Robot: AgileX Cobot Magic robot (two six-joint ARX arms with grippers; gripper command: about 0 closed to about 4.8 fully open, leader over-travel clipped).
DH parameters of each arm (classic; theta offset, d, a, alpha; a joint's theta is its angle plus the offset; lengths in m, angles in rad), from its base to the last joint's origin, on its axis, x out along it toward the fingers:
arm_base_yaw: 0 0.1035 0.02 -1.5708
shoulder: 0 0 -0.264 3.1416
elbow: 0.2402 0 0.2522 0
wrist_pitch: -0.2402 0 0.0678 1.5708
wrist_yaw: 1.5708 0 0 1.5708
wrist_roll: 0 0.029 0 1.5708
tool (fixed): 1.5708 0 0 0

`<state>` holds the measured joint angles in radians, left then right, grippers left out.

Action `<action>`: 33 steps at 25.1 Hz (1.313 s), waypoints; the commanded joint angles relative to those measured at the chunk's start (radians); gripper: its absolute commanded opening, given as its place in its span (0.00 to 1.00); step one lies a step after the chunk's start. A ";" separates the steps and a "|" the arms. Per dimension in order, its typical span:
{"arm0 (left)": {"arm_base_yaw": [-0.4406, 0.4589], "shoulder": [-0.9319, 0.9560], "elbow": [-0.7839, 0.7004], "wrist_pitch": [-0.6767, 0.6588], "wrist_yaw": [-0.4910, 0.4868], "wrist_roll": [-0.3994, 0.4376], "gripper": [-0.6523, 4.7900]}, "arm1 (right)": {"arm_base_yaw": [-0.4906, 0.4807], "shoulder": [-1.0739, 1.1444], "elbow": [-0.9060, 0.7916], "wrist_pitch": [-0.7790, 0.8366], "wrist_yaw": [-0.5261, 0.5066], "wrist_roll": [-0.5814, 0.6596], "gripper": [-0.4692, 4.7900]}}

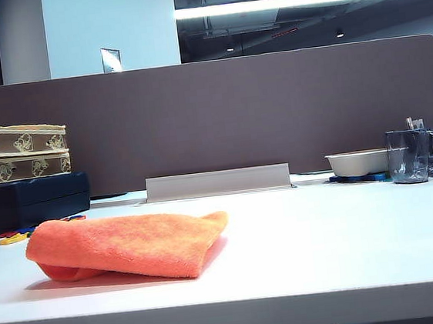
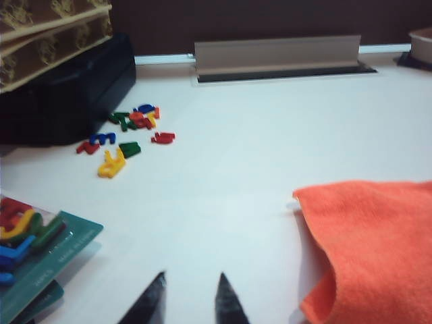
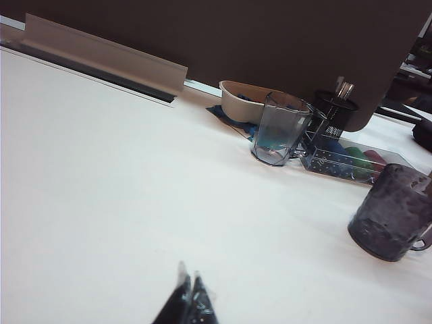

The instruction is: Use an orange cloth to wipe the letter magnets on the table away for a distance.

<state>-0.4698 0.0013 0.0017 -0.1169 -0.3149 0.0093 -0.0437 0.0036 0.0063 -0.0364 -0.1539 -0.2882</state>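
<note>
Two pincers sat low over the table (image 2: 223, 202), neither holding anything. Left pincer (image 2: 191, 297): tips a narrow gap apart, just beside the orange cloth (image 2: 371, 250). Right pincer (image 3: 189, 297): tips pressed together, over bare table near a clear cup (image 3: 278, 129). The cloth lay untouched, folded, its long axis running across the table's front. The letter magnets (image 2: 128, 131) were clustered beyond, by a black case (image 2: 67, 94). Judged step: cloth not yet picked up. The next move calls for a wider left pincer gap.
</note>
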 commanded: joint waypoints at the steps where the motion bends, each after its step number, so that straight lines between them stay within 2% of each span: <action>1: 0.002 0.000 0.003 0.005 0.004 0.001 0.28 | 0.000 -0.002 -0.007 0.010 -0.002 0.000 0.09; 3: 0.016 0.000 0.003 0.006 0.011 0.001 0.28 | 0.000 -0.002 -0.007 0.010 -0.002 0.000 0.09; 10: 0.129 0.000 0.003 0.016 0.137 0.001 0.28 | 0.000 -0.002 -0.007 0.010 -0.002 0.000 0.09; 13: 0.161 0.000 0.004 0.032 0.140 0.000 0.28 | 0.000 -0.002 -0.007 0.010 -0.002 0.000 0.09; 19: 0.283 0.000 0.005 0.108 0.169 0.001 0.28 | 0.000 -0.002 -0.007 0.010 -0.002 0.000 0.09; 25: 0.402 0.000 0.005 0.119 0.237 0.000 0.28 | 0.000 -0.002 -0.007 0.010 -0.002 0.000 0.09; 29: 0.452 0.000 0.005 0.119 0.279 0.000 0.28 | 0.000 -0.002 -0.007 0.010 -0.002 0.000 0.09; 33: 0.459 0.000 0.005 0.119 0.293 0.001 0.28 | 0.000 -0.002 -0.007 0.010 -0.002 0.000 0.09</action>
<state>-0.0101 0.0013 0.0021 -0.0132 -0.0330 0.0090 -0.0437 0.0036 0.0063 -0.0360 -0.1539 -0.2882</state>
